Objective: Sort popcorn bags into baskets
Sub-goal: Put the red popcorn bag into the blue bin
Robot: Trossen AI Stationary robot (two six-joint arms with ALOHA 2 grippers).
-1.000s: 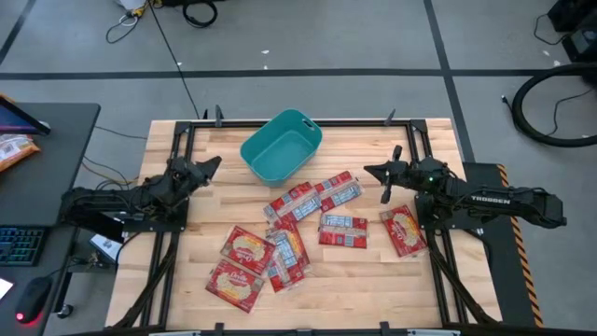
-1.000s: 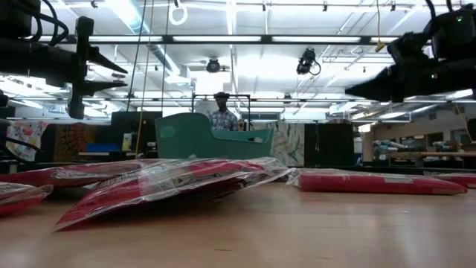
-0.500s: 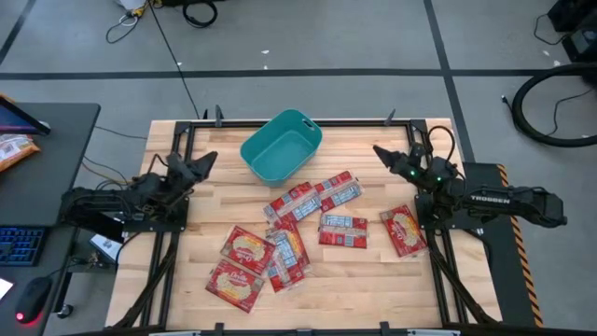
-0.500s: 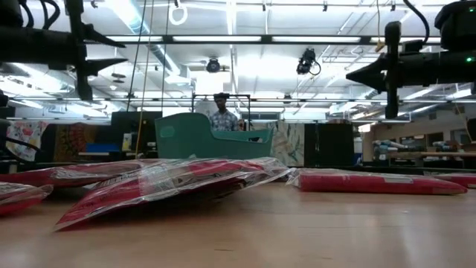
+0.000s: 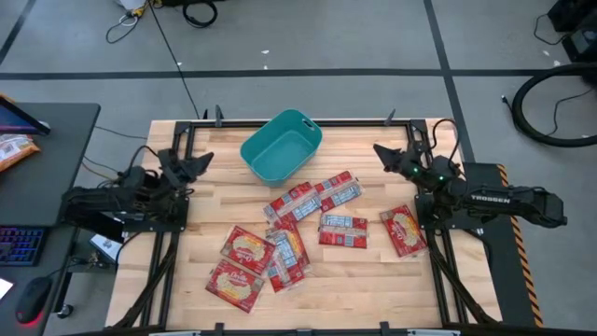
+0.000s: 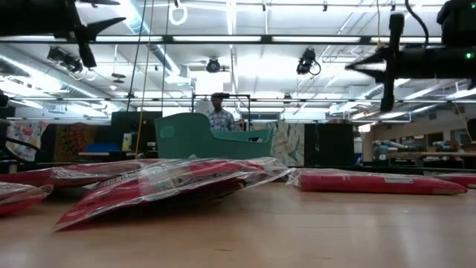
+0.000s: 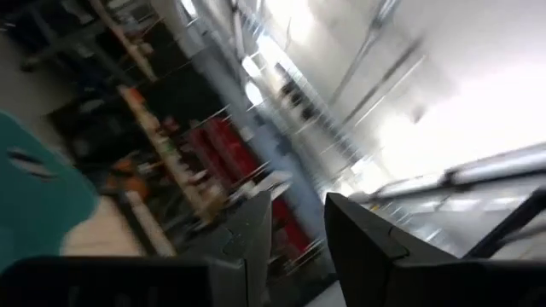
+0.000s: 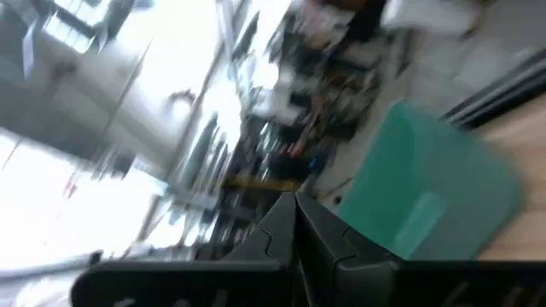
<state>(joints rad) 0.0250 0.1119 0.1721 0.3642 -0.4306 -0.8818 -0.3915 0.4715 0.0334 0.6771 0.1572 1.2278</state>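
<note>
Several red popcorn bags lie flat and partly overlapping in the middle of the wooden table; one bag lies apart near the right edge. In the low view the bags fill the foreground. The teal basket stands at the far middle, with nothing in it that I can see. My left gripper hovers open at the left edge, raised well above the table. My right gripper hovers shut at the far right, pointing toward the basket.
Metal frame rails run along the table's left and right sides under both arms. A desk with a keyboard and mouse stands left of the table. A person stands in the room beyond the basket.
My left gripper has risen and tipped upward while rolling a little, staying open. My right gripper has rolled about a quarter turn around its own axis and tipped up slightly, staying shut. The bags and the basket have kept still.
</note>
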